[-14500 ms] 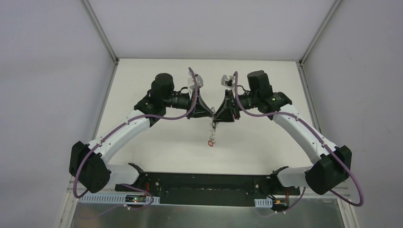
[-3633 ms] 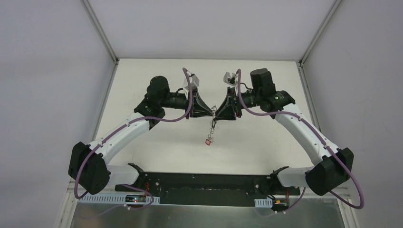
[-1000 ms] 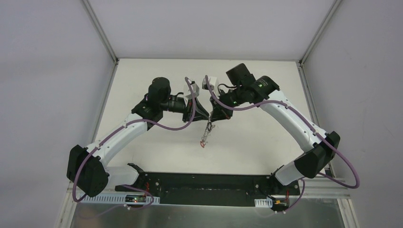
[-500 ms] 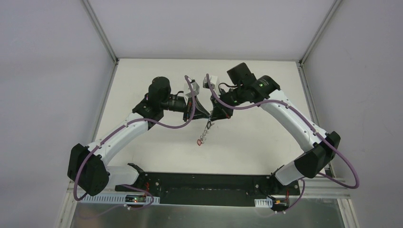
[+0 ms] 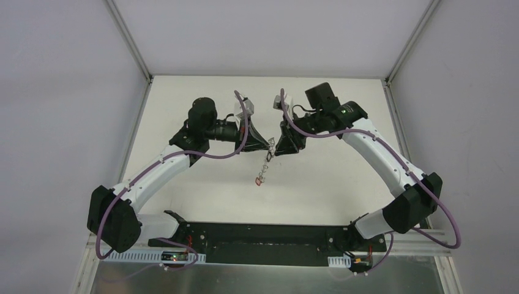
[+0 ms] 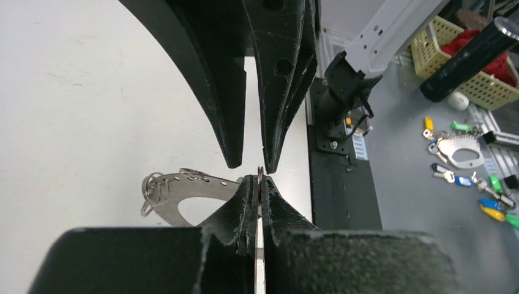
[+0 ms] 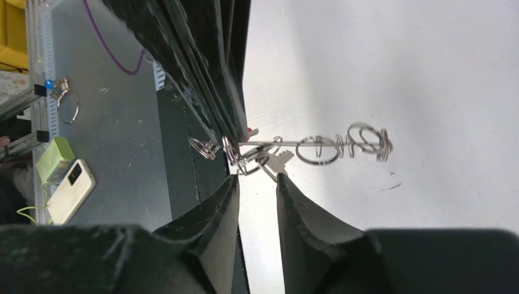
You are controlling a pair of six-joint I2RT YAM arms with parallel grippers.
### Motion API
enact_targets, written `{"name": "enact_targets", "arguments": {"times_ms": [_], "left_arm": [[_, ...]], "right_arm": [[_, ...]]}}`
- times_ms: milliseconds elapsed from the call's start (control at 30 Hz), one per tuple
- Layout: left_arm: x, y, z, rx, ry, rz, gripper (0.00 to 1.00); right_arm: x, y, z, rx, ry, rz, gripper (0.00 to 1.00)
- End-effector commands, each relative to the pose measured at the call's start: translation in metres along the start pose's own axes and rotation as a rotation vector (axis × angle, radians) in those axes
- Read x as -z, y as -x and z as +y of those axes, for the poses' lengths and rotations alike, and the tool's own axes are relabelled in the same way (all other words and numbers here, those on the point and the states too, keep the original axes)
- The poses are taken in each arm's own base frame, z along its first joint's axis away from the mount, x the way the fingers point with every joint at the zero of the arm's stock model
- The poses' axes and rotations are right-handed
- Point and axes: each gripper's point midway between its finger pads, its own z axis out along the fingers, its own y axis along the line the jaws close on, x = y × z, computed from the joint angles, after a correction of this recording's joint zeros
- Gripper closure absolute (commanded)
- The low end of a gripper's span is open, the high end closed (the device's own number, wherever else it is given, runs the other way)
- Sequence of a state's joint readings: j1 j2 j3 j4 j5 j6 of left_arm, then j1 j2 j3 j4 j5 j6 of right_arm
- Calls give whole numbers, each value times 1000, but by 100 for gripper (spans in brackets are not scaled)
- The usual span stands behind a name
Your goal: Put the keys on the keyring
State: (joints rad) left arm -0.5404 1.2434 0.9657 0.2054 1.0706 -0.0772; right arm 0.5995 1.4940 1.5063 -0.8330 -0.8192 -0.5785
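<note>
The keyring [image 5: 265,160] hangs above the table from my left gripper [image 5: 268,145], with a red-headed key [image 5: 259,181] at its low end. In the left wrist view the left gripper [image 6: 259,179] is shut on a thin metal edge of the keyring, whose flat grey plate [image 6: 186,191] and wire loops [image 6: 153,188] stick out to the left. My right gripper [image 5: 279,147] is just to the right, open. In the right wrist view the right gripper [image 7: 257,177] stands apart just below the edge-on keyring [image 7: 318,149] and a silver key [image 7: 280,160], touching neither.
The black base plate [image 5: 263,236] runs along the near table edge. Off the table lie a yellow basket [image 6: 474,67], a black torch [image 6: 471,55], spare coloured keys [image 6: 465,165], a phone [image 7: 68,190] and a loose ring [image 7: 67,105].
My left gripper has closed on the keyring. The right gripper has moved slightly and is still just beside it. The hanging keys swung slightly left.
</note>
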Motion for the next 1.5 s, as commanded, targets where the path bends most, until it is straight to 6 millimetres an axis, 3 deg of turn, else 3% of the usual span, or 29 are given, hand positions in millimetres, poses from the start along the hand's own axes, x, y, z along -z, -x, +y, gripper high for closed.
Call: {"name": "enact_targets", "arguments": {"times_ms": [0,333,533,800,1100,1467], "left_arm": [[6,35,-20,-20,-61,-110,100],[6,38,-20,-1,-64,-135,100],[4,36,-19,13,-65,-147,100],[4,34,-18,13,-66,-144,100],[3,33,-16,12,-64,-141,100],[1,46,-18,11,-86,-185,100]], "right_arm": [[17,17,25,102,110,-149,67],[18,16,27,131,151,-208,57],[14,17,21,125,143,-217,58],[14,21,23,123,163,-224,66],[13,18,26,114,180,-221,95],[8,13,23,74,188,-224,100]]}}
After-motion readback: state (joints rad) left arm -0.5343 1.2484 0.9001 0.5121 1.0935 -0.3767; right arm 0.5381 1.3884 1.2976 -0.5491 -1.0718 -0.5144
